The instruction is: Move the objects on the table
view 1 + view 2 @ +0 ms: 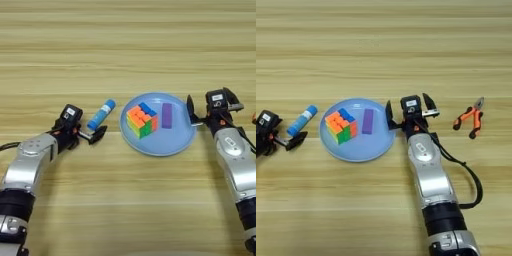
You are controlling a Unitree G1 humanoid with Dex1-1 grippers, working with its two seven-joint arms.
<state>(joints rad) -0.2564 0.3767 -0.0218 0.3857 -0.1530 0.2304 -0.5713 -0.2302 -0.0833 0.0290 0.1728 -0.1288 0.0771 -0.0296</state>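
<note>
- The table (125, 45) is a wide light-brown wooden top with plank lines running across it.
- The right arm reaches up from the lower right; its fingers (408, 110) are spread wide and hold nothing, one finger touching the plate's right rim, the other out toward the pliers.
- The left arm comes in from the lower left; its fingers (89, 131) sit just below the blue stick, one black finger pointing right, and they are wide open.
- A light-blue plate (150, 146) lies in the middle, between the two arms.
- A colourful puzzle cube (142, 120) sits on the plate's left half.
- Orange-handled pliers (470, 117) lie well right of the plate.
- The blue stick (101, 114) lies tilted on the table, just left of the plate.
- A small purple block (167, 115) lies on the plate, right of the cube.
</note>
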